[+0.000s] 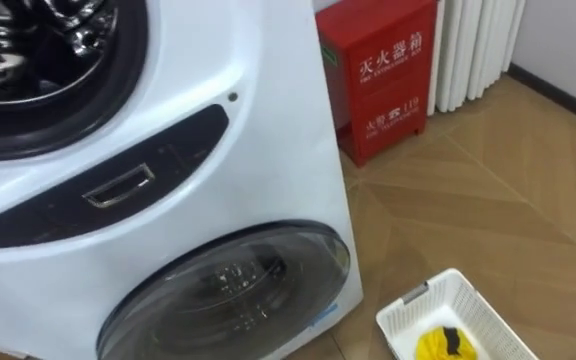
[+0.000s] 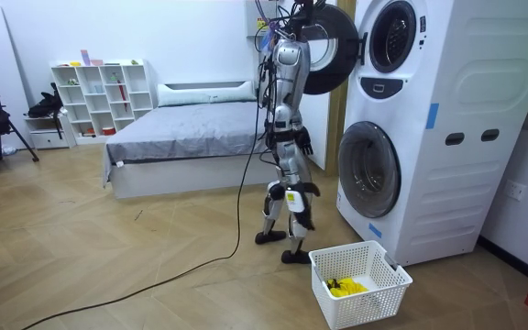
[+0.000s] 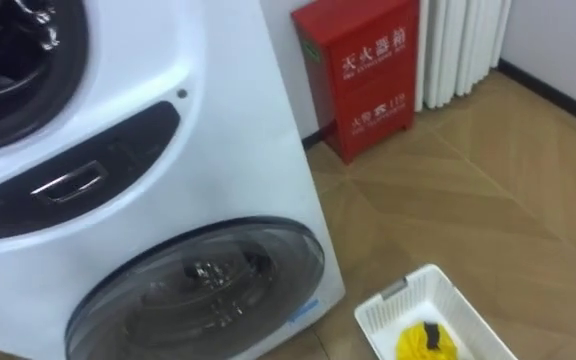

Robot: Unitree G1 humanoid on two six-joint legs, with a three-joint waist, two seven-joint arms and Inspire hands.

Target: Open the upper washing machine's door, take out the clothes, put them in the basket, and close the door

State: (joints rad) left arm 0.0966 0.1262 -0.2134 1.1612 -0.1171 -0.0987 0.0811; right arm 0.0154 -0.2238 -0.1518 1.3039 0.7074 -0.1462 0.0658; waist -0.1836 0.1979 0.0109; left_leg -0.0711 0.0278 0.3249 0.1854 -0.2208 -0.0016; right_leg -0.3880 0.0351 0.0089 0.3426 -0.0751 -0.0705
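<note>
Nearest to me, at the lower right of the eye views, a white lattice basket (image 1: 468,295) sits on the wooden floor (image 1: 488,190). A yellow garment (image 1: 430,346) with a dark patch lies bunched in its bottom. Just left of it rises the stacked white washing machine (image 1: 268,150). I note its lower round door (image 1: 228,285) shut, glass dark. Above that runs a dark control strip (image 1: 183,140) with a small metal pull on it. Higher, at the upper left, the upper drum (image 1: 38,50) gapes; I see shiny metal inside and cannot tell whether any cloth lies there. Past the machine's corner a red cabinet (image 1: 383,75) stands against the wall, with something white and pleated (image 1: 478,45) beside it. In the room view the robot stands upright facing the machine, basket by its feet, with the upper door (image 2: 330,50) swung out beside its head. Its right hand (image 2: 305,142) hangs at hip height, apart from machine and basket; I cannot tell how the fingers sit. Farther back stand a bed (image 2: 191,133) and a white shelf unit (image 2: 99,96).
</note>
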